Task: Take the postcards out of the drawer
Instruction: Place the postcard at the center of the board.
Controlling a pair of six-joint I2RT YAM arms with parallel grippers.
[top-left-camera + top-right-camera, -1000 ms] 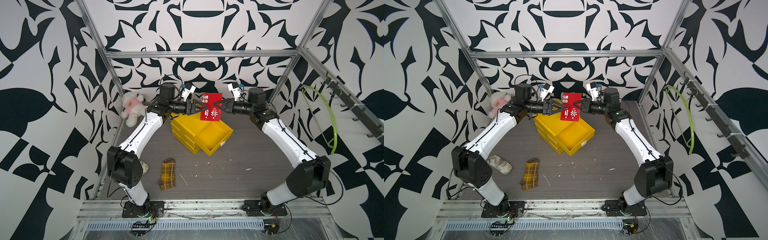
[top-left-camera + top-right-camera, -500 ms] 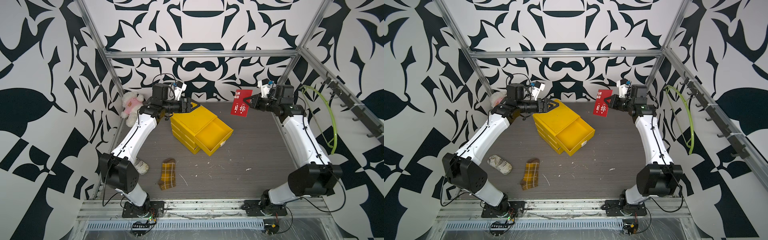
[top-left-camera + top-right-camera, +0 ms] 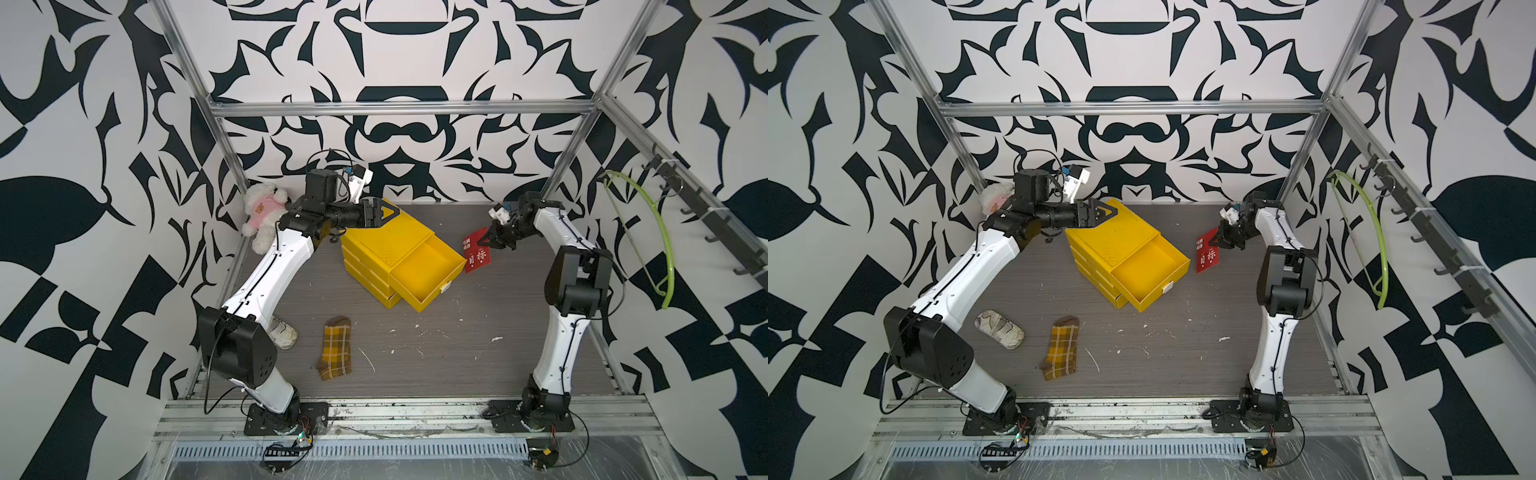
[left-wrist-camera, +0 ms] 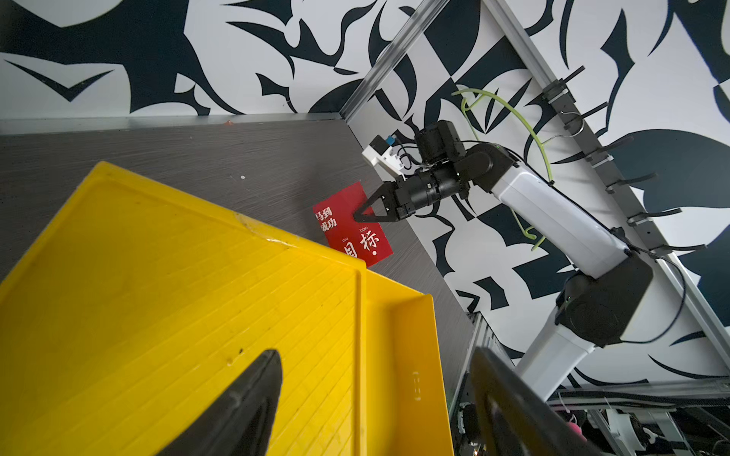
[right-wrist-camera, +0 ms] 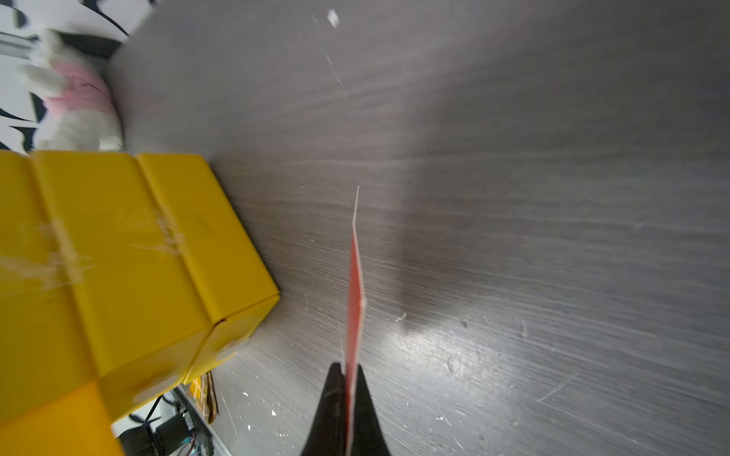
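While pinched in the right gripper [image 3: 483, 242], a thin red postcard [image 3: 478, 257], white characters; left gripper [image 3: 390, 212] wide.

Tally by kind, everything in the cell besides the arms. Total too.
red postcard: 1
yellow drawer unit: 1
plaid sock: 1
plush toy: 1
small patterned shoe-like item: 1
green hanger on the wall rack: 1
Total: 6
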